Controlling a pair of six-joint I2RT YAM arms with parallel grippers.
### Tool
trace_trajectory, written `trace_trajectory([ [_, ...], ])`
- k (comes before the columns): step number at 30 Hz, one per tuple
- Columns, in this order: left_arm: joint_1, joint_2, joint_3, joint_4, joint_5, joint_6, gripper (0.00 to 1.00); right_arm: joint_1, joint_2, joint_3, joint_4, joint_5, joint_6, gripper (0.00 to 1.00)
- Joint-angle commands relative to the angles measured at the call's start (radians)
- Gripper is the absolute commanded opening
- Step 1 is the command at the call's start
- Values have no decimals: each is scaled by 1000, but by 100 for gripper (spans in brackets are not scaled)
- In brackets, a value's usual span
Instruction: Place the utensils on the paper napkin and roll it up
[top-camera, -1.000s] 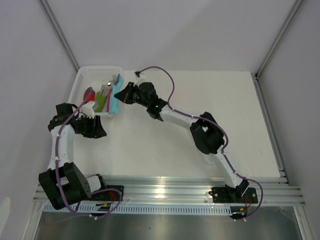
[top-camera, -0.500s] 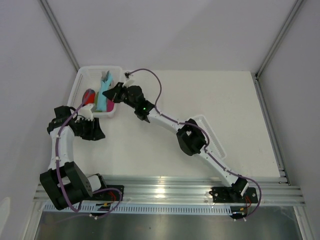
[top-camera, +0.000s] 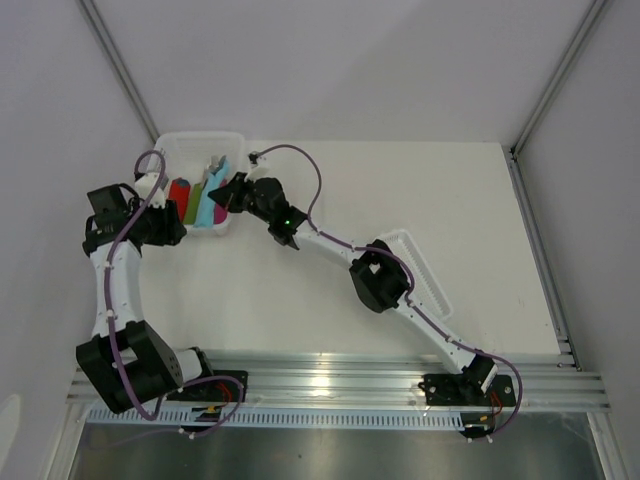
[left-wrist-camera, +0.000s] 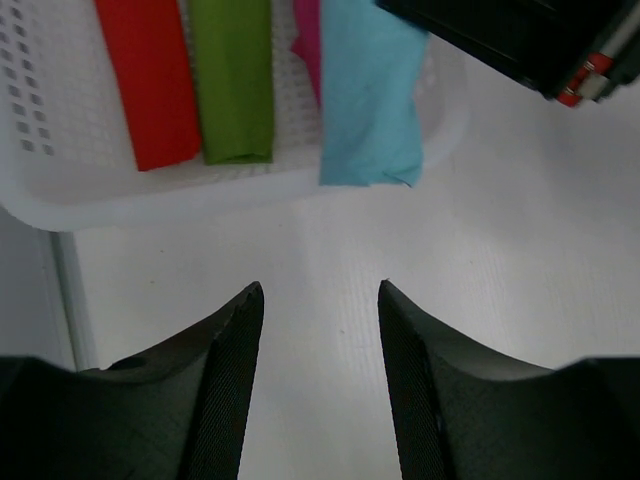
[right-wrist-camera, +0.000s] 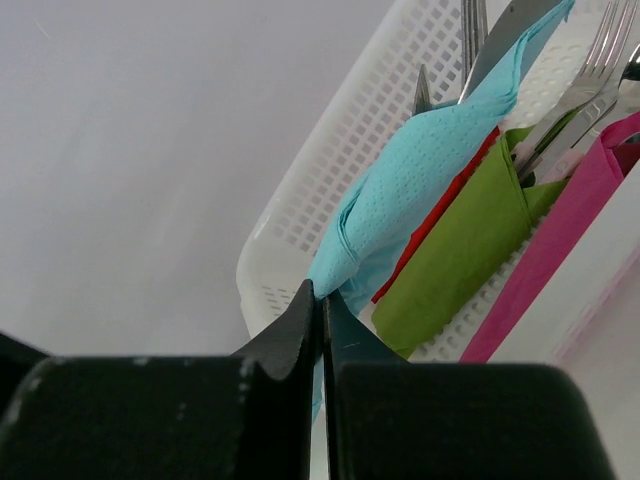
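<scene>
Pinching the middle of the teal napkin, the right pincer has its fingers pressed together on the paper, right at the rim of the white basket. The napkin is wrapped round the utensils, with silver tips poking out the far end. This roll is held slanted over the pink roll, beside the green roll, its near end overhanging the rim. The left pincer is spread with nothing in it, over the table just short of the basket.

Handling guess: the paper is thin, soft, easy to tear and quick to unroll. The metal inside is heavier and slick, so it could slide out an open end if tipped. A safe hold is probably mid-roll, squeezing over the metal, not the loose paper tail.
</scene>
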Motion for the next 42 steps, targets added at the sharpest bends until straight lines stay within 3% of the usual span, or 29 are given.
trace_trajectory([
  [1, 13, 51, 59, 188, -140, -93, 54, 3, -24, 13, 71, 12, -12, 0],
  [8, 12, 187, 143, 275, -384, -116, 54, -2, -30, 14, 71, 11, -38, 0],
  [19, 10, 431, 307, 323, -567, -101, 54, 0, -44, -6, 72, -20, -58, 0],
  [23, 10, 508, 381, 258, -575, -99, 52, -2, -40, -6, 73, -15, -60, 0],
  [27, 10, 462, 320, 305, -539, -105, 54, -2, -36, -6, 74, -21, -63, 0],
  [32, 10, 493, 365, 228, -532, -102, 52, -2, -46, -24, 74, -30, -66, 0],
  [38, 10, 327, 168, 333, -415, -43, 52, -8, -64, -53, 82, -49, -74, 0],
  [42, 10, 255, 158, 255, -363, -46, 52, -6, -82, -85, 86, -44, -85, 0],
])
